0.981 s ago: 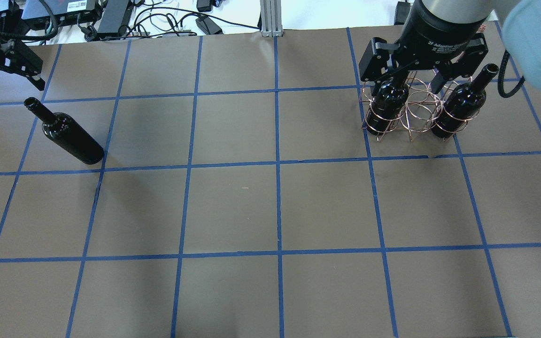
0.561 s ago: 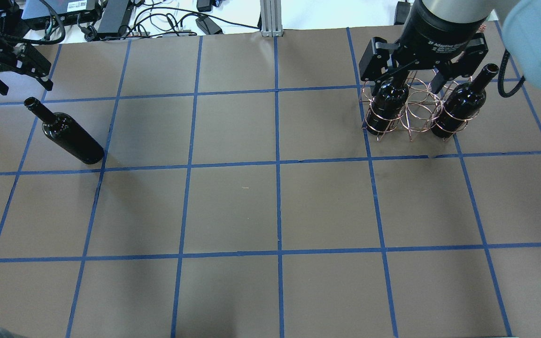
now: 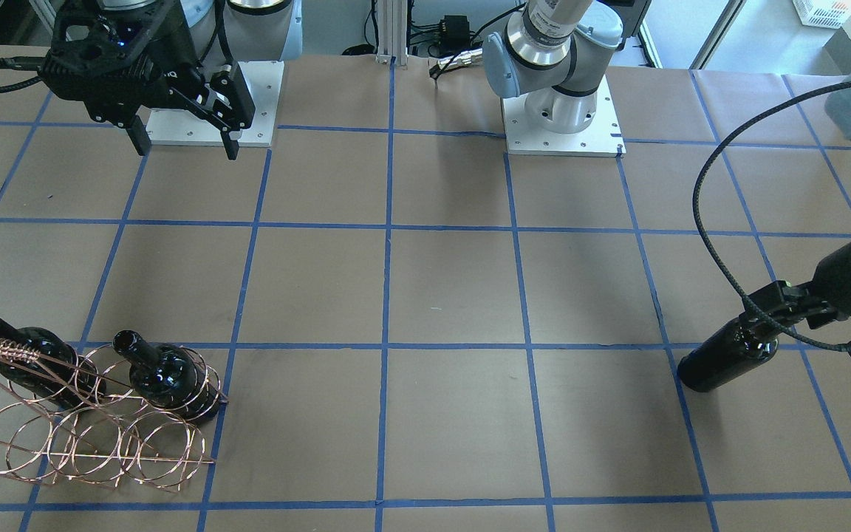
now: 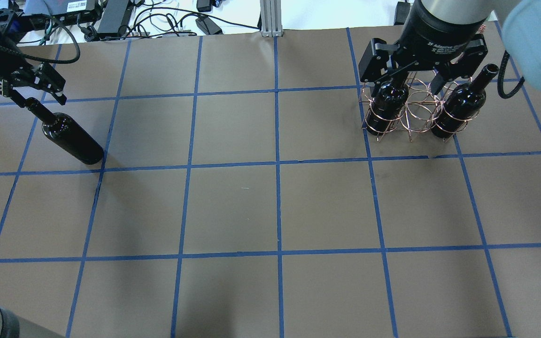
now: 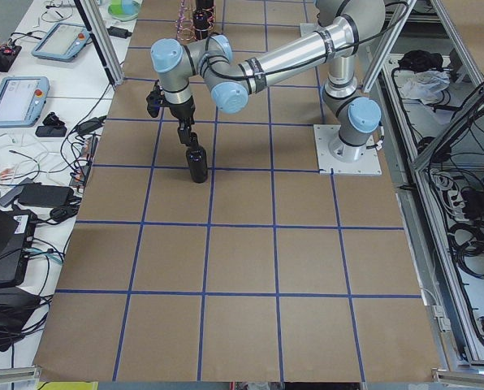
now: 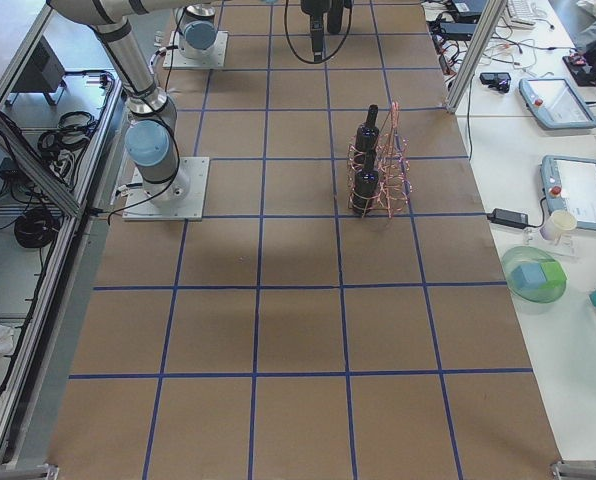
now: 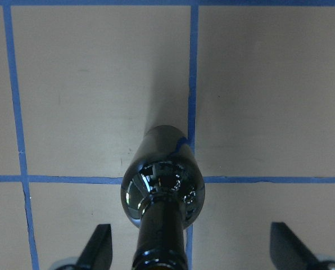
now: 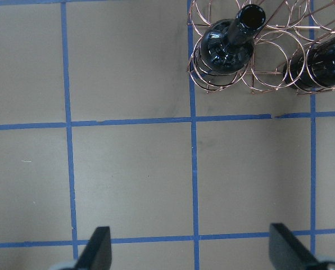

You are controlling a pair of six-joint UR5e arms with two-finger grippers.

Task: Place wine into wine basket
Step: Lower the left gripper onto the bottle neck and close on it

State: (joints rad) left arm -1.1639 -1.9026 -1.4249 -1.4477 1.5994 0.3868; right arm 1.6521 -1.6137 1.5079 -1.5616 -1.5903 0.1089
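Note:
A glossy black wine bottle (image 4: 71, 138) stands upright at the table's left; it also shows in the front view (image 3: 728, 358), the exterior left view (image 5: 195, 158) and the left wrist view (image 7: 162, 185). My left gripper (image 4: 24, 91) is open, with its fingers either side of the bottle's neck, which rises between them in the left wrist view. The copper wire wine basket (image 4: 413, 112) stands at the far right and holds two more black bottles (image 4: 388, 105) (image 4: 463, 105). My right gripper (image 4: 411, 80) hovers open and empty high above bare table beside the basket (image 8: 268, 73).
The brown table has a blue tape grid. The arms' base plates (image 3: 562, 118) are at the robot's side. Cables and power bricks (image 4: 158, 19) lie beyond the far edge. The basket's middle ring (image 4: 416, 110) holds nothing.
My left gripper has moved right and down onto the left bottle's neck, hiding its mouth. The bottle, the basket and my right gripper have not moved.

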